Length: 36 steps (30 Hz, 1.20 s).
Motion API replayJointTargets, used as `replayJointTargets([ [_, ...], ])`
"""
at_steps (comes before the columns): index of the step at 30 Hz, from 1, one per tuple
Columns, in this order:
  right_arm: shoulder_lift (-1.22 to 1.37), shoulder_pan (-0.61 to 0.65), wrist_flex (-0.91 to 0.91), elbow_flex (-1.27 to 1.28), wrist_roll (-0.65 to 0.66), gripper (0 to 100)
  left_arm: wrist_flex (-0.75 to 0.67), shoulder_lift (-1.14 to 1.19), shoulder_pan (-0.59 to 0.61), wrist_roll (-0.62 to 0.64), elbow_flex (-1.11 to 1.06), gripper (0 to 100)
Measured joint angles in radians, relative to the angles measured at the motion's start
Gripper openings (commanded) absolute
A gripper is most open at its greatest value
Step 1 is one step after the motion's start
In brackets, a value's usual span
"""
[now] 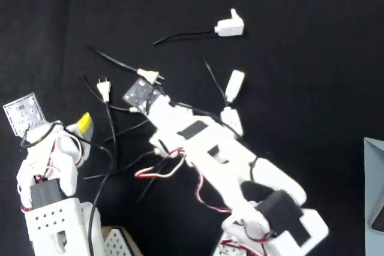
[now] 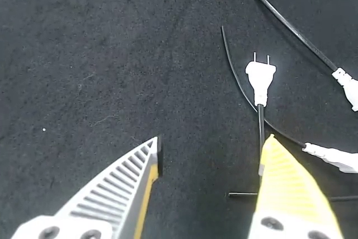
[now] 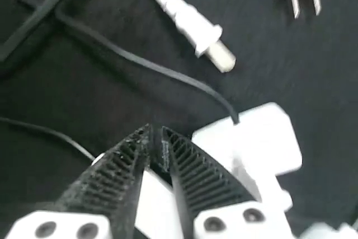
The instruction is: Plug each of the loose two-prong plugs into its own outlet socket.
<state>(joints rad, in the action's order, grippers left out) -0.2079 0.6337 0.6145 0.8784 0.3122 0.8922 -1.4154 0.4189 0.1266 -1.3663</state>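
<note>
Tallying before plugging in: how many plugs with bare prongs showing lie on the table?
2. The left plug lies prongs pointing away from the arms; the second plug lies just right of it, prongs pointing right. The right arm may hide more.

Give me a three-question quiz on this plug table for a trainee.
1. True or false: the left gripper is shut.
2. The white plug ahead of it has how many prongs? A one, B two, C three.
3. Fill in: that plug's cord is ___ in colour.
Key: 1 false, it is open; 2 B; 3 black.
</note>
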Motion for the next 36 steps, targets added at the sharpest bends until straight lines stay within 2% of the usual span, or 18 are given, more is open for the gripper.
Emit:
replayJointTargets([
  [5, -0.137, -0.003, 0.227, 0.008, 0.003, 1.2, 0.0, 0.0, 0.0, 0.0, 0.0, 29],
  [8, -0.198, -0.002, 0.293, 0.057, 0.003, 1.2, 0.0, 0.0, 0.0, 0.0, 0.0, 29],
  [19, -0.321, -0.002, 0.313, 0.049, 0.003, 2.1, 0.0, 0.0, 0.0, 0.0, 0.0, 29],
  [23, -0.325, -0.026, 0.313, -0.012, 0.002, 13.2, 0.0, 0.0, 0.0, 0.0, 0.0, 29],
  [26, -0.298, -0.026, 0.313, -0.044, 0.003, 18.8, -0.006, 0.0, 0.0, 0.0, -0.012, 29],
  [32, -0.126, -0.026, 0.284, -0.183, 0.005, 19.1, -0.048, 0.0, 0.0, 0.0, -0.031, 29],
  [36, 0.041, -0.025, 0.284, -0.316, 0.058, 19.1, -0.048, 0.0, 0.0, 0.0, -0.031, 29],
])
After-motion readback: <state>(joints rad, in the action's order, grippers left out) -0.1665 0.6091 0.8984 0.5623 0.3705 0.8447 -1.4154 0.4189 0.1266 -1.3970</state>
